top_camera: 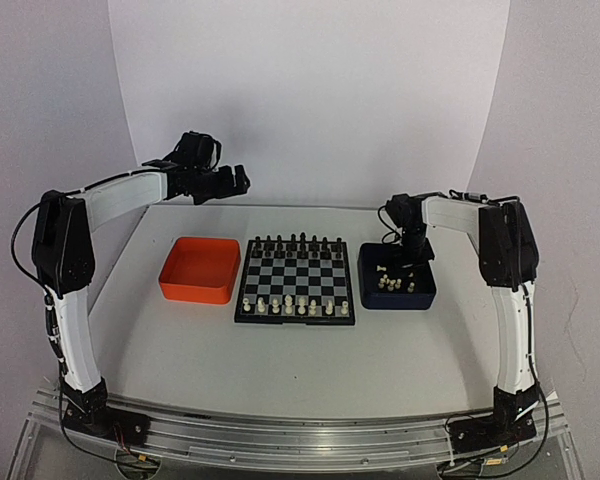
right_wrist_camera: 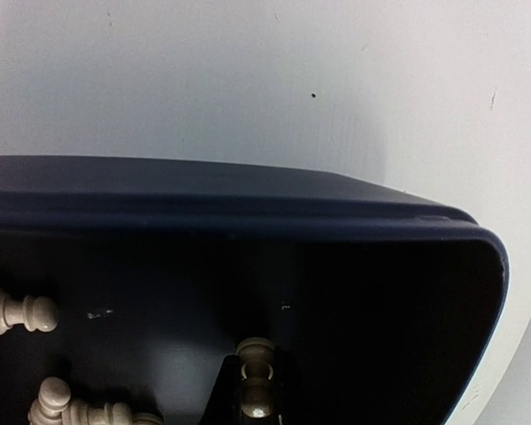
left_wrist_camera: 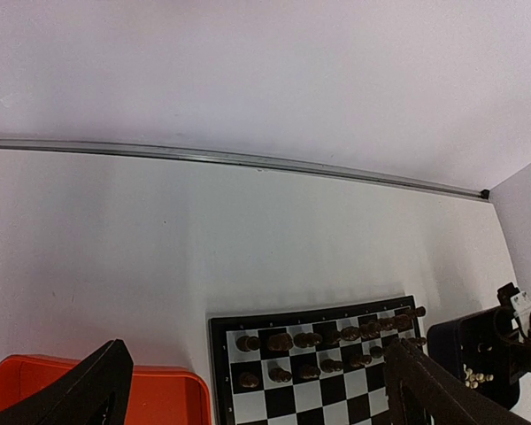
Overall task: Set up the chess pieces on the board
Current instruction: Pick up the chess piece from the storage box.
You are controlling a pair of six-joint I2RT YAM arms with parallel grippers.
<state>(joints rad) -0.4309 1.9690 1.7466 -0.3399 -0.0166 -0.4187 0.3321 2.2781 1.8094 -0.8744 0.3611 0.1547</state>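
The board lies mid-table, also low in the left wrist view. Several cream-white chess pieces stand along its near rows. More cream pieces lie loose in the dark blue tray. My right gripper reaches down into that tray. In the right wrist view it is shut on one cream piece, near the tray floor. Other cream pieces lie to the left. My left gripper hangs high at the back left, open and empty.
Black pieces fill the board's far rows. An orange tray sits left of the board, close to its edge. The blue tray's far wall rises just beyond the right gripper. White walls close in the back and sides.
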